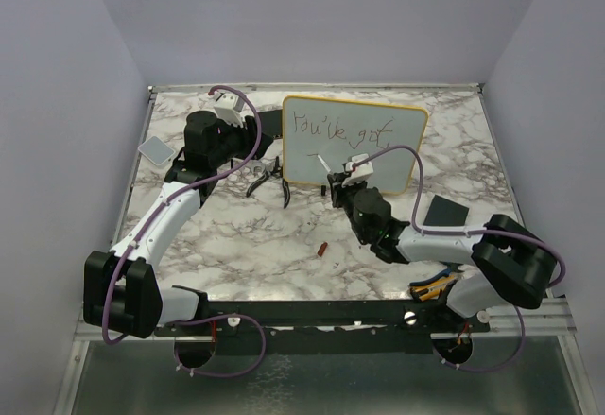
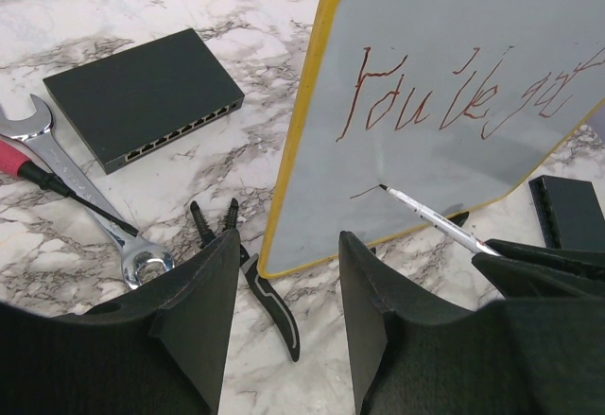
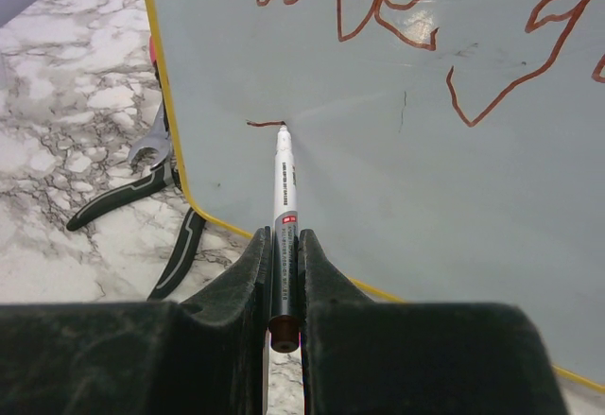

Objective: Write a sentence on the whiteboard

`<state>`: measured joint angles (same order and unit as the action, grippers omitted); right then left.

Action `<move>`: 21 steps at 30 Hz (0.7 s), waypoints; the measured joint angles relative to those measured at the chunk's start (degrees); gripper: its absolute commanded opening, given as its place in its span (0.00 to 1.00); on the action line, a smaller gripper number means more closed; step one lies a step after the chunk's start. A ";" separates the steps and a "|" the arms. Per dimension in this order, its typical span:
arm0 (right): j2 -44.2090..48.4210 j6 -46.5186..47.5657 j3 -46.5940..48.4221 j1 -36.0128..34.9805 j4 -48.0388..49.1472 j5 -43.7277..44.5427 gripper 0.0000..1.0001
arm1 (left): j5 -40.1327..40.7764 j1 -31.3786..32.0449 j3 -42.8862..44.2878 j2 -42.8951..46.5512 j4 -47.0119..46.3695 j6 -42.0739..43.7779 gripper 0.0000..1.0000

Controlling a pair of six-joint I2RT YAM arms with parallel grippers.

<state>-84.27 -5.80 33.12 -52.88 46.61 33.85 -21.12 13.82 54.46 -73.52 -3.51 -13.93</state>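
The whiteboard (image 1: 378, 150) with its yellow frame stands upright at the back middle of the table. On it the sentence (image 1: 340, 131) reads "You've got" in thin red-brown strokes, with one short dash below at the left. My right gripper (image 3: 284, 240) is shut on a white marker (image 3: 284, 188), whose tip touches the whiteboard (image 3: 397, 207) at the end of that dash. My left gripper (image 2: 288, 245) is open and holds nothing, just short of the lower left corner of the whiteboard (image 2: 425, 150). The sentence (image 2: 454, 94) and the marker (image 2: 430, 215) also show in this view.
Left of the board lie a black box (image 2: 142, 94), a steel wrench (image 2: 57, 164), a red-handled screwdriver (image 2: 28, 164) and black pliers (image 2: 250, 273). A black pad (image 1: 444, 212) lies at the right, a grey square (image 1: 156, 148) at the left edge, and a small red cap (image 1: 322, 248) in front.
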 measured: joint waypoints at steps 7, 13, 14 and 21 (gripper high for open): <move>0.66 0.00 -0.15 0.00 -0.50 0.07 0.01 | 0.00 0.00 0.00 0.00 0.00 -0.02 0.48; 3.87 1.64 -0.50 0.00 -0.87 -2.08 0.01 | 0.00 0.00 0.00 0.00 0.00 -0.02 0.48; 4.33 1.97 -0.50 0.00 -0.83 -2.29 0.00 | 0.00 0.00 0.00 0.00 0.02 -0.02 0.48; 4.04 3.98 0.02 0.00 -0.79 -3.48 0.01 | 0.00 0.00 0.00 0.00 0.00 -0.02 0.48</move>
<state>-80.23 -1.83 33.15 -52.88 45.82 30.37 -21.12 13.82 54.46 -73.52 -3.51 -13.96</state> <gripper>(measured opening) 0.117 0.482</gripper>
